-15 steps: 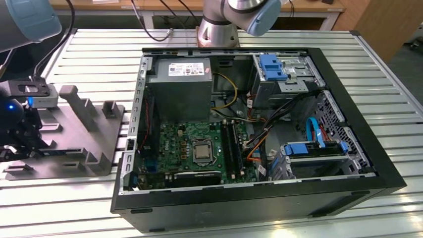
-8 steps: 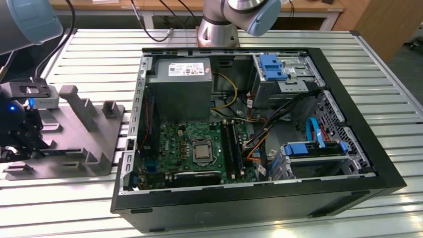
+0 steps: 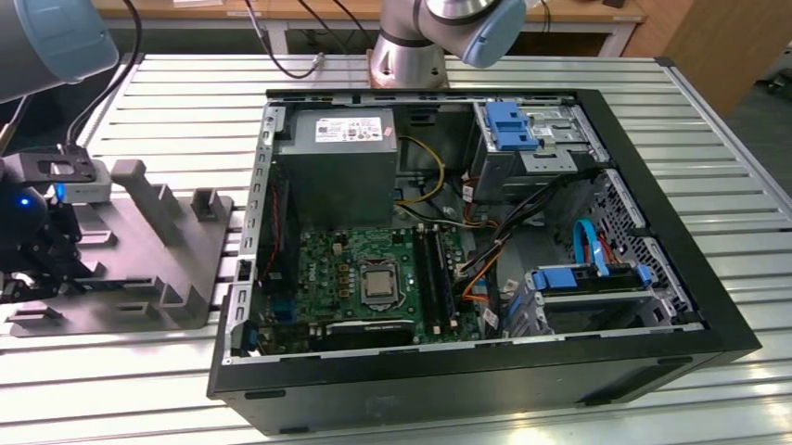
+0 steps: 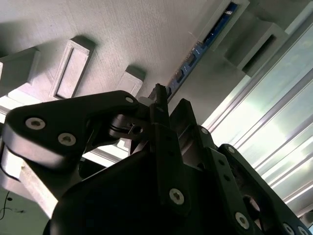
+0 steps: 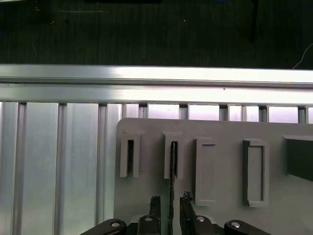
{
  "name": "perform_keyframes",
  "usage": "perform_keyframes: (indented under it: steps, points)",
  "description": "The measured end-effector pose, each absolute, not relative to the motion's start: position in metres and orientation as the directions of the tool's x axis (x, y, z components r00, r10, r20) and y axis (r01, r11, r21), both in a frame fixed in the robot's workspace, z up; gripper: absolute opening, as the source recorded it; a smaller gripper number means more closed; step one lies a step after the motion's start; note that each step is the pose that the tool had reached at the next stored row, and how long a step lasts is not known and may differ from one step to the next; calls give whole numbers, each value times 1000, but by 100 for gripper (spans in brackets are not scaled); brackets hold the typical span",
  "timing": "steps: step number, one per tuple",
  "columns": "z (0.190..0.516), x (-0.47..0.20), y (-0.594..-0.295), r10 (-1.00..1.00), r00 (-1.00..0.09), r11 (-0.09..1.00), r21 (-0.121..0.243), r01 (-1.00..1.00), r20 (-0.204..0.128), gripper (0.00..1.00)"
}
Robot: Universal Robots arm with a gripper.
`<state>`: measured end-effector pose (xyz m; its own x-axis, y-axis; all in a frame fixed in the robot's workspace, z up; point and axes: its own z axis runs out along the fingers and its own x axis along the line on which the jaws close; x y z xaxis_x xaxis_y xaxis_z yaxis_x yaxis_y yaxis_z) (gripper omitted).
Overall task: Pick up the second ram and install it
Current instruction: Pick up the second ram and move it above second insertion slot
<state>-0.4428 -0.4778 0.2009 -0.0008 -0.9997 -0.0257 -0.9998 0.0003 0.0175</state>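
- The table (image 3: 161, 102) is bare silvery metal in ribbed slats, with a brushed sheen that throws back bright light.
- The grey fixture (image 4: 146, 34) looks like matt plastic, and in the second wrist view its face has a fine, grainy texture.
- The second ram (image 5: 172, 166) is a thin, dark circuit board, faintly glossy on its flat side.
- The gripper (image 5: 170, 201) is smooth matt black, studded with shiny metal screw heads.
- The computer case (image 3: 495, 389) is matt black outside and dull grey sheet metal inside.
- The power supply (image 3: 334, 176) is plain grey metal with a white paper label.
- The motherboard (image 3: 334, 269) is a green board with a slight gloss.
- The blue latches (image 3: 510, 125) on the exterior view's right are smooth plastic.
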Motion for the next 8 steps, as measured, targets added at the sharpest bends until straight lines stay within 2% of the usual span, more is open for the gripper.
perform_keyframes:
  steps: [8]
  points:
    - [198,-443,-478,-1000,-1,0,18,-1000,-26,30]
